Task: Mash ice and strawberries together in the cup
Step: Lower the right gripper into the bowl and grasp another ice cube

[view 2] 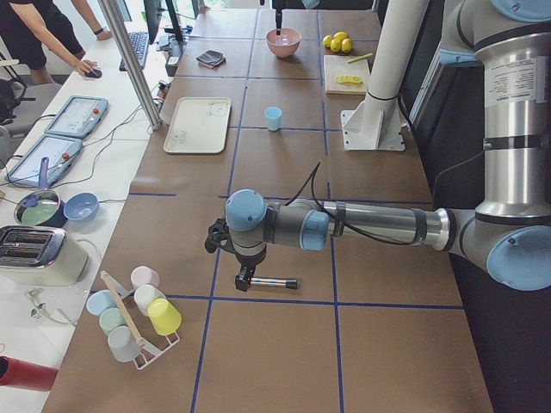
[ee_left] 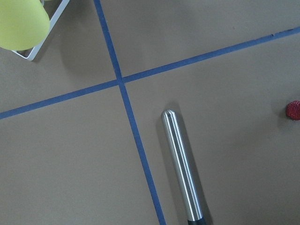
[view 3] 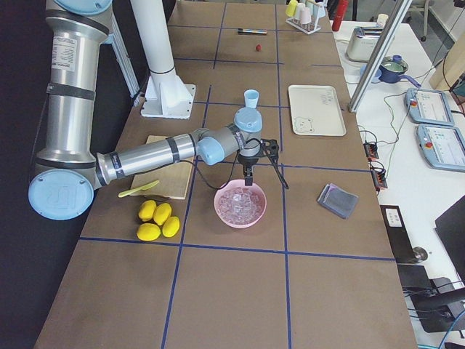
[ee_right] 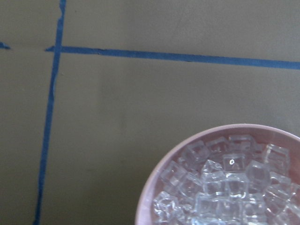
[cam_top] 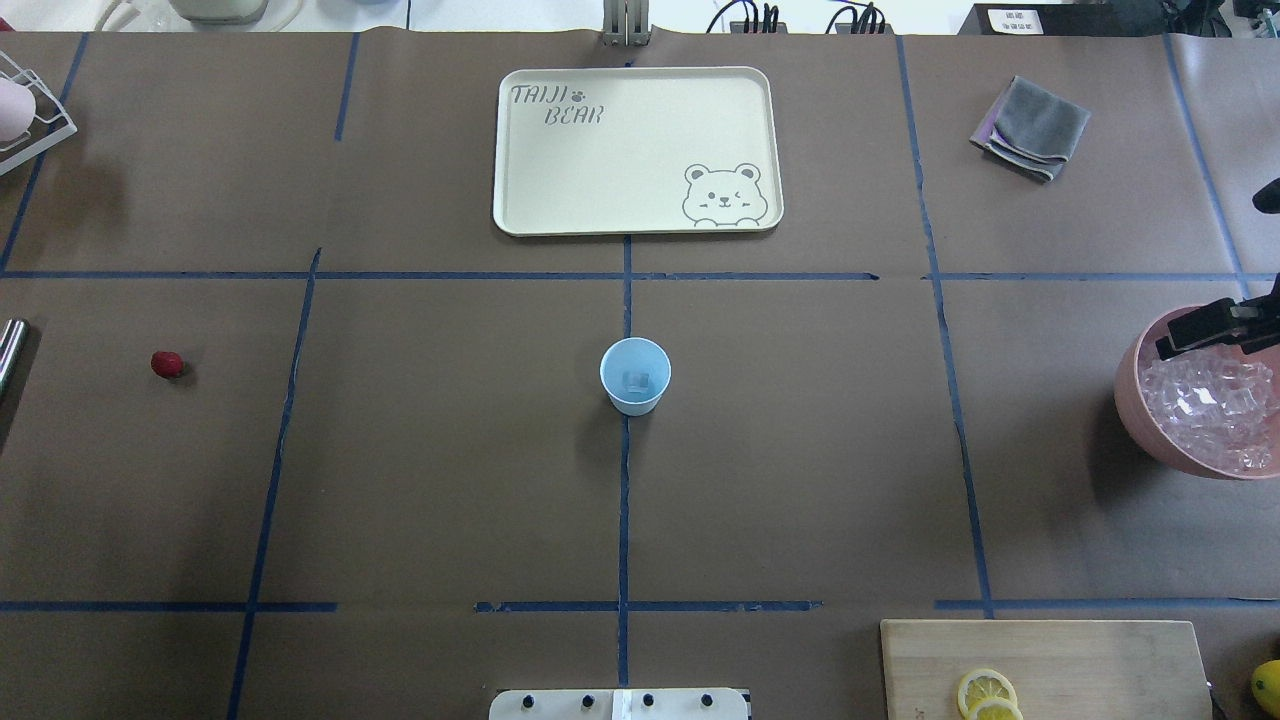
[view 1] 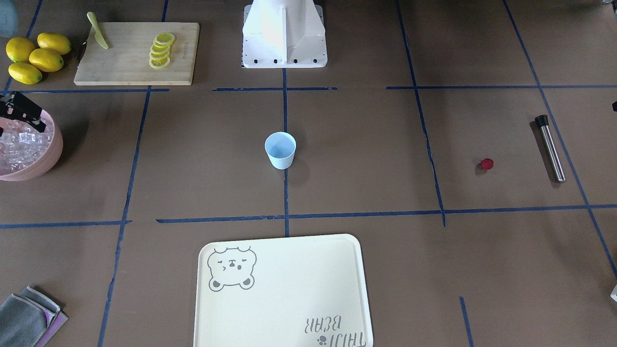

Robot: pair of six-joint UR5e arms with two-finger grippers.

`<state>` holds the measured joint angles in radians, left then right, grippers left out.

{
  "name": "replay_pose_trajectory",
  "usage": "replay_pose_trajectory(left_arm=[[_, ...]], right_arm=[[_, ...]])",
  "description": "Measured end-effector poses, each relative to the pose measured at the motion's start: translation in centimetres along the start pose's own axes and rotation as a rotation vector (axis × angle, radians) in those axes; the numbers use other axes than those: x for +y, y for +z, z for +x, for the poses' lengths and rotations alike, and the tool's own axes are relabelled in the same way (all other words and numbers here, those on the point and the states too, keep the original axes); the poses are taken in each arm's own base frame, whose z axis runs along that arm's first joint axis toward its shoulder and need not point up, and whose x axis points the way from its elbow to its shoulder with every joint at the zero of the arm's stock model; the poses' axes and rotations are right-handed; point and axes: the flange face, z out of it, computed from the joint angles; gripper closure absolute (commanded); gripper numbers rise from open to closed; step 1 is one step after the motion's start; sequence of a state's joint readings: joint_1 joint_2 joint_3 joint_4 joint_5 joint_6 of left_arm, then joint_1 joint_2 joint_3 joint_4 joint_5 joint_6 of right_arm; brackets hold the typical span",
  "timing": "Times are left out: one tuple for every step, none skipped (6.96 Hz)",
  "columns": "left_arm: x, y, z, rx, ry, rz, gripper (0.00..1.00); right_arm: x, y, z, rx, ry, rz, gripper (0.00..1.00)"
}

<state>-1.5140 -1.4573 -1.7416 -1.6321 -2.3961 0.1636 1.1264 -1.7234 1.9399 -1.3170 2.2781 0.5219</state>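
The pale blue cup [cam_top: 634,375] stands upright at the table's centre with one clear ice cube [cam_top: 636,380] inside. More ice [cam_top: 1205,400] fills the pink bowl [cam_top: 1135,400] at the right. My right gripper [cam_top: 1205,332] hovers over the bowl's far rim with its fingers apart and empty. The red strawberry [cam_top: 167,364] lies on the table at the left. My left gripper [view 2: 244,280] hangs high above the rounded end of a steel muddler [view 2: 274,282]; I cannot tell whether it is open. The left wrist view shows the muddler [ee_left: 180,164] and the strawberry [ee_left: 294,110].
A cream bear tray [cam_top: 520,150] lies beyond the cup. A cutting board [view 1: 130,67] with lemon slices [view 1: 161,50] and a green knife [view 1: 98,31] sits near the robot's base, with whole lemons [view 1: 36,57] beside it. A grey cloth [cam_top: 1032,128] lies far right. A cup rack [view 2: 138,314] stands far left.
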Motion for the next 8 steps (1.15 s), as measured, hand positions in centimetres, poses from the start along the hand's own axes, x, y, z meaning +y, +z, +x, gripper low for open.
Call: replay_pose_trajectory(left_arm=[[0.1, 0.2, -0.1, 0.001, -0.003, -0.003, 0.00], [0.2, 0.3, -0.2, 0.001, -0.005, -0.005, 0.00], [0.4, 0.4, -0.3, 0.001, -0.008, -0.008, 0.00], [0.5, 0.5, -0.4, 0.002, -0.010, -0.011, 0.00], [0.6, 0.6, -0.5, 0.002, -0.012, -0.012, 0.00], [0.7, 0.6, -0.5, 0.003, -0.014, -0.014, 0.00], [0.8, 0.7, -0.5, 0.003, -0.015, -0.016, 0.00], [0.9, 0.7, -0.5, 0.003, -0.015, -0.016, 0.00]], right_arm=[[0.4, 1.3, 1.6, 0.016, -0.048, -0.027, 0.03], [0.4, 2.2, 2.2, 0.022, -0.069, -0.042, 0.09], [0.4, 2.8, 2.0, 0.032, -0.086, -0.050, 0.10], [0.4, 3.4, 1.7, 0.049, -0.114, -0.054, 0.10], [0.5, 3.9, 1.4, 0.063, -0.149, -0.059, 0.12], [0.6, 4.6, 1.0, 0.078, -0.184, -0.067, 0.12], [0.9, 5.2, 0.8, 0.097, -0.209, -0.074, 0.13], [1.2, 5.6, 0.9, 0.109, -0.222, -0.080, 0.16]])
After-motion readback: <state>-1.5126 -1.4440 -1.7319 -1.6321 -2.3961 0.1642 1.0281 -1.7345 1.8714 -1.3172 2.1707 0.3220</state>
